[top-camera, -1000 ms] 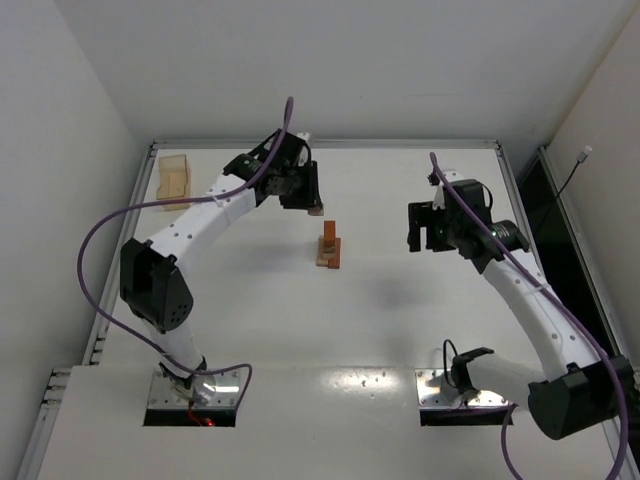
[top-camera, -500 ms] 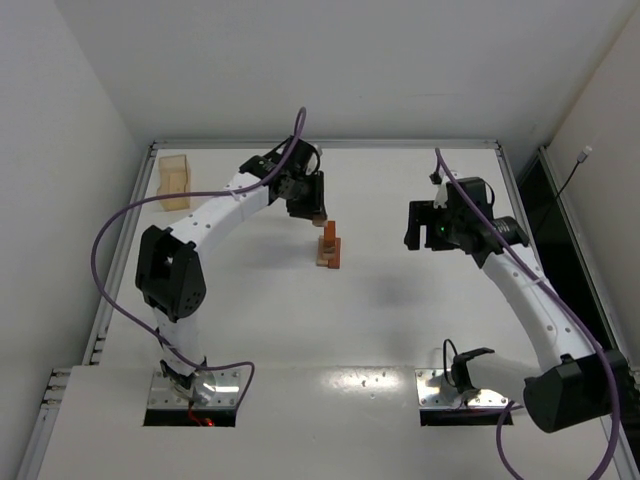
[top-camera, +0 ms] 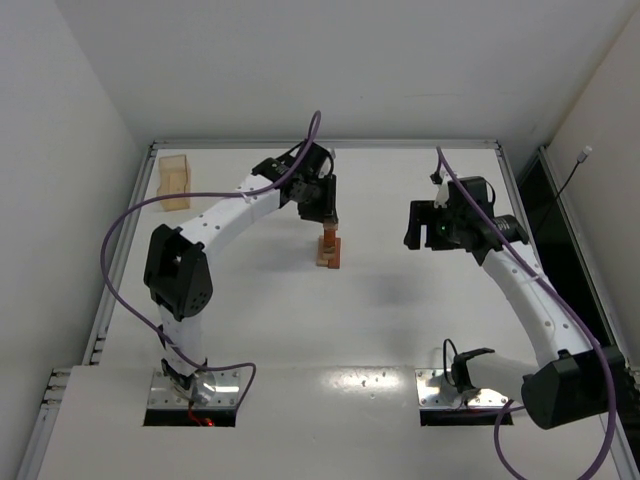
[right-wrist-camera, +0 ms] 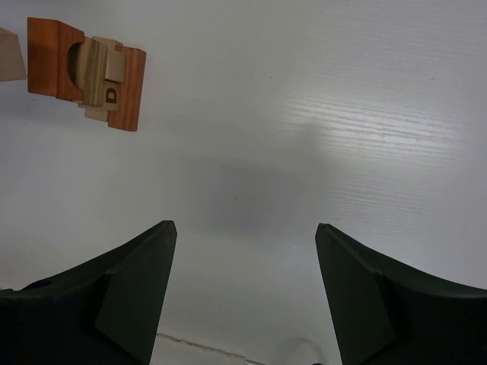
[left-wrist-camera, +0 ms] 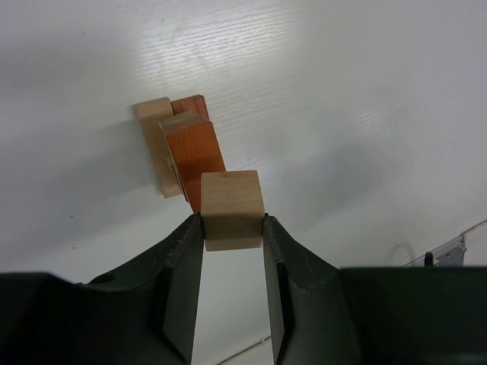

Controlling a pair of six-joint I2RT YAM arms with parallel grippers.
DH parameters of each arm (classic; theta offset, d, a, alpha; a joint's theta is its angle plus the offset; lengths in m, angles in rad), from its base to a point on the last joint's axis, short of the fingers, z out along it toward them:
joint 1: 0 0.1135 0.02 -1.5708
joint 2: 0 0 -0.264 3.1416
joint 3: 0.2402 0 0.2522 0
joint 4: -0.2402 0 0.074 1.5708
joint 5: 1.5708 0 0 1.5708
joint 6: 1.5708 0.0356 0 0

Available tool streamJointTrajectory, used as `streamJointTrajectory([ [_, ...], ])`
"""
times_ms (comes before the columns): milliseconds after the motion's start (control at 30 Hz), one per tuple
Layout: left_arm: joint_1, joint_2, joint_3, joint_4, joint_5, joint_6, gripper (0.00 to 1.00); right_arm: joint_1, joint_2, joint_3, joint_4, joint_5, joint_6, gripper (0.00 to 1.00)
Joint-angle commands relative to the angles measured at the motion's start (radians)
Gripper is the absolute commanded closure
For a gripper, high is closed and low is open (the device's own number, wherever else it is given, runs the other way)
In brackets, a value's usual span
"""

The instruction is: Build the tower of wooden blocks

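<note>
Top external view, stock as recorded.

1. Table (top-camera: 400, 310): white and walled, with both arm bases at its near edge.
2. Wood block tower (top-camera: 328, 250): stood on the table near its middle, between the two arms and closer to the left one. The base was light tan and reddish-brown pieces side by side, with a reddish-brown block upright on them.
3. Left gripper (top-camera: 323, 208): hung directly over the tower, pointing down.
4. Right gripper (top-camera: 424, 228): was off to the tower's right, well apart from it and above bare table.
5. Translucent tan box (top-camera: 175, 180): stood at the far left corner, well apart from the tower.

Left wrist view.

6. Left gripper (left-wrist-camera: 232, 228): jaws were partly closed, clamped on the two opposite sides of a light tan cube (left-wrist-camera: 232, 207).
7. The cube sat just over the top of the tower (left-wrist-camera: 186, 148). Whether it touched the reddish-brown block could not be told.

Right wrist view.

8. Right gripper (right-wrist-camera: 243, 232): jaws stood wide apart, with only white table showing between them and nothing held.
9. Tower (right-wrist-camera: 95, 72): appeared at the upper left, clear of both jaws, with reddish-brown pieces flanking a light tan one.
</note>
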Motion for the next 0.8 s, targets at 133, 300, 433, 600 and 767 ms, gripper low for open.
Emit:
streamJointTrajectory([
  [133, -0.017, 0.006, 0.044, 0.013, -0.037, -0.012, 1.0, -0.003, -0.001, 0.042, 0.023, -0.017, 0.018, 0.29],
  [300, -0.017, 0.015, 0.044, 0.013, -0.057, -0.012, 1.0, -0.013, -0.001, 0.042, 0.023, -0.017, 0.018, 0.29],
  [433, -0.026, 0.026, 0.044, 0.013, -0.057, -0.012, 1.0, -0.013, -0.001, 0.042, 0.023, -0.017, 0.027, 0.29],
  [600, -0.026, 0.026, 0.035, 0.013, -0.068, -0.012, 1.0, -0.013, -0.001, 0.033, 0.023, -0.026, 0.027, 0.29],
  [767, -0.026, 0.035, 0.035, 0.013, -0.068, -0.012, 1.0, -0.013, -0.001, 0.033, 0.032, -0.026, 0.027, 0.29],
])
